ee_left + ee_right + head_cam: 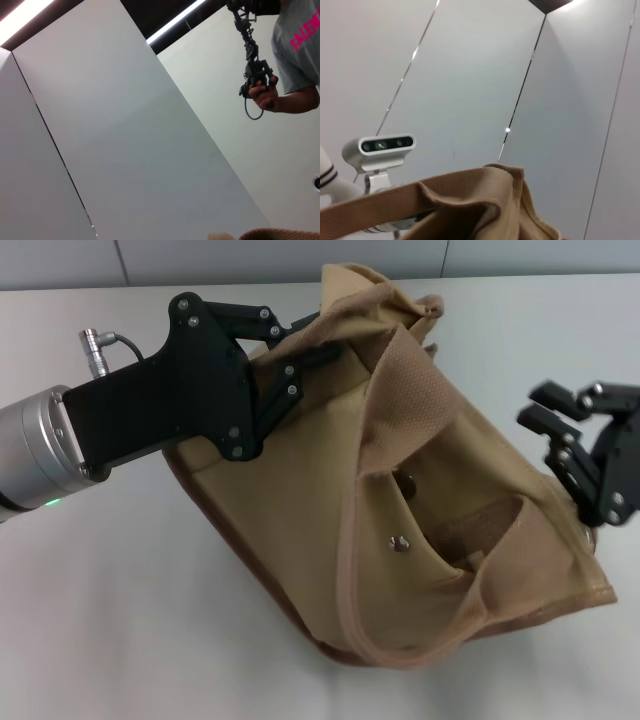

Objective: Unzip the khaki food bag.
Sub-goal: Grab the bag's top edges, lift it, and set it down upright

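The khaki food bag (pixel 300 530) is held tilted above the white table (pixel 100 620), its front pocket with a metal snap (pixel 400 542) facing up and a wide webbing handle (pixel 410 390) looped across it. The zipper is hidden. My left gripper (pixel 303 343) reaches in from the left and is shut on the bag's upper edge. My right gripper (pixel 541 406) is open and empty beside the bag's right end. A strip of bag fabric shows in the left wrist view (pixel 280 234), and fabric and a handle show in the right wrist view (pixel 470 200).
The table runs to a grey wall (pixel 200 260) at the back. The left wrist view shows wall panels and a person holding a control device (pixel 257 82). The right wrist view shows a white camera on a stand (pixel 380 146).
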You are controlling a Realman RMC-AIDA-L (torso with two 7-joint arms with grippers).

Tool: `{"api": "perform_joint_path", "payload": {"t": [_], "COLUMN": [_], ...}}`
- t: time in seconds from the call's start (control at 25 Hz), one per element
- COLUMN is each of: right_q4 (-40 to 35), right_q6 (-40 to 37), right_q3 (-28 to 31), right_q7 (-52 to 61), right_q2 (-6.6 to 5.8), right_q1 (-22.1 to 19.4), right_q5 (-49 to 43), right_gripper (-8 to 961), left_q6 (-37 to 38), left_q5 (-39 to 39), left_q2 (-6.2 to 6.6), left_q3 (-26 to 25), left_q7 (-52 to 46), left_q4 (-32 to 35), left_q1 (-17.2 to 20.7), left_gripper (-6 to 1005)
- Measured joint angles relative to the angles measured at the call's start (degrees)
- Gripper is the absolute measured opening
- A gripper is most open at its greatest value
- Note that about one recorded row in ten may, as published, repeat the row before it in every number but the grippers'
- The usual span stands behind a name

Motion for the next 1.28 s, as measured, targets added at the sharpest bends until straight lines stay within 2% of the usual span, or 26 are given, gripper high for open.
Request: {"api": "perform_joint_path", "payload": {"t": [0.2,0.24,0.64,1.08,1.28], "right_q4": [0.8,0.8,-1.2,-0.1,-0.2], "right_q6": [2.7,4.1,8.0,9.1,14.0], "right_q3": [-0.8,-2.6,-11.4,-13.3,-21.0], "right_q7": [-2.0,-2.3,-4.1,-6.6,-9.2], "right_q2": [0.08,0.06,0.14,0.29,0.27], "right_q1": [2.4,3.4,4.7,7.0,7.5], "right_q5": [-0.2,-0.4,-0.1,1.5,9.2], "right_gripper": [51,54,422,421,422], "left_q6": [0.1,0.3,0.3,0.3,0.3], "left_q5": [0.0,0.0,0.0,0.0,-0.1], "left_q2": [-0.03,-0.04,-0.04,-0.03,-0.03], "left_q3": [0.0,0.0,0.0,0.2,0.7], "left_q7": [0.0,0.0,0.0,0.0,-0.1], "left_q4": [0.0,0.0,0.0,0.0,0.0], "left_q1": [0.2,0.2,0.0,-0.2,-0.5], "left_gripper": [87,87,88,89,89]}}
